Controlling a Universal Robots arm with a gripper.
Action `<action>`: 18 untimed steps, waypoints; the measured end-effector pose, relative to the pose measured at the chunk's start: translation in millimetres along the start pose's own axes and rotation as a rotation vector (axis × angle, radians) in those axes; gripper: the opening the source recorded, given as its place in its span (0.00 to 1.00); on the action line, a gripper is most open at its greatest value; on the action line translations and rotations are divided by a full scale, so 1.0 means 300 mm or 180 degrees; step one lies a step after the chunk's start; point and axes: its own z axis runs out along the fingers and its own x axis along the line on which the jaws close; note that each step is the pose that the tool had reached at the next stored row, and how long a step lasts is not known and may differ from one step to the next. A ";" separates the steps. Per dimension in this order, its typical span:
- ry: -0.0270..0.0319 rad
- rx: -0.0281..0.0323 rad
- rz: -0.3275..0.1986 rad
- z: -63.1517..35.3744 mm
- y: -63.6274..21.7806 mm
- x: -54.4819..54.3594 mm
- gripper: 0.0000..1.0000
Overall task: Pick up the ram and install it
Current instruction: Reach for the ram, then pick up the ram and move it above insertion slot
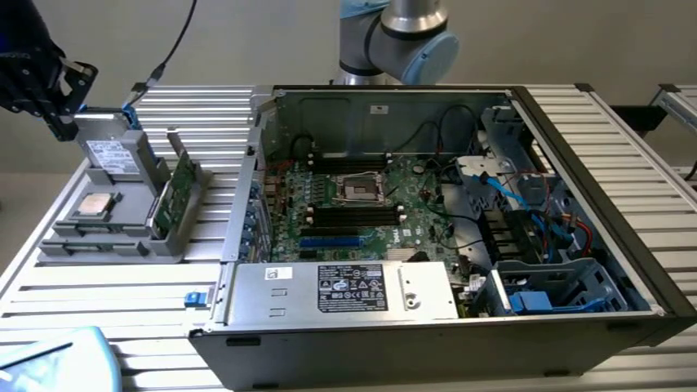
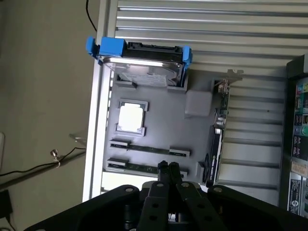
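Beneath closed claw (image 2: 168,167), well apart: ram (image 2: 147,149) slotted in grey tray (image 2: 192,126).

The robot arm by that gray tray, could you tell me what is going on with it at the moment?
A single robot arm is working on fitting ram into the open computer case. Right now its gripper is shut and empty, hovering above the gray tray of parts that sits to the exterior view's left of the case. The ram stands on edge in the tray, not yet picked up, at the end nearest the gripper.
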 end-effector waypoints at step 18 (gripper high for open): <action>0.0052 0.0009 0.0005 0.020 -0.022 0.004 0.11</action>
